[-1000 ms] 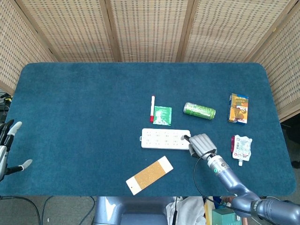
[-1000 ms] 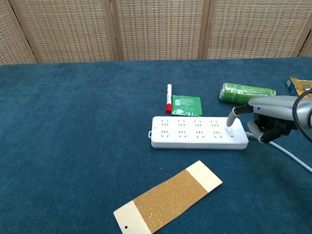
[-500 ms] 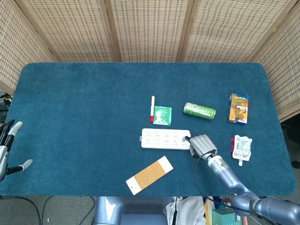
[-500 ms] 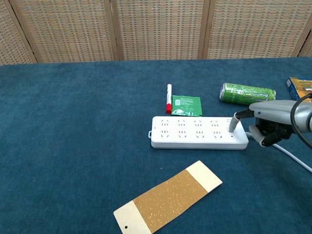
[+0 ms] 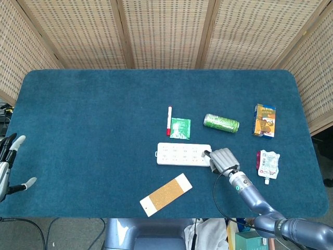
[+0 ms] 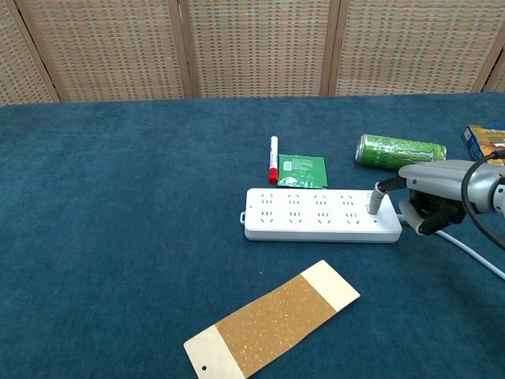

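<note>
**One finger on the power strip's right end, other hand idle at the table's left edge**

At the far left, off the near-left edge of the table, the left hand hangs with its fingers spread apart and nothing in them. It shows only in the head view and is well apart from everything on the blue cloth.

Moving right, a tan and cream card lies flat and slanted near the front edge, just on the near side of the power strip. The white power strip lies lengthwise near the middle of the table, a little right of centre. Just beyond it on the far side lie a red and white marker, pointing away from the robot, and a small green packet right beside the marker.

At the strip's right end is the right hand. One finger is stretched out and its tip comes down on the top of the strip at its right end; the other fingers are curled in under the palm and hold nothing. A white cable runs from that end toward the near right.

Farther right, a green can lies on its side beyond the hand. An orange and blue box lies near the right edge, and a white pouch with a red side lies on the near side of the box.
</note>
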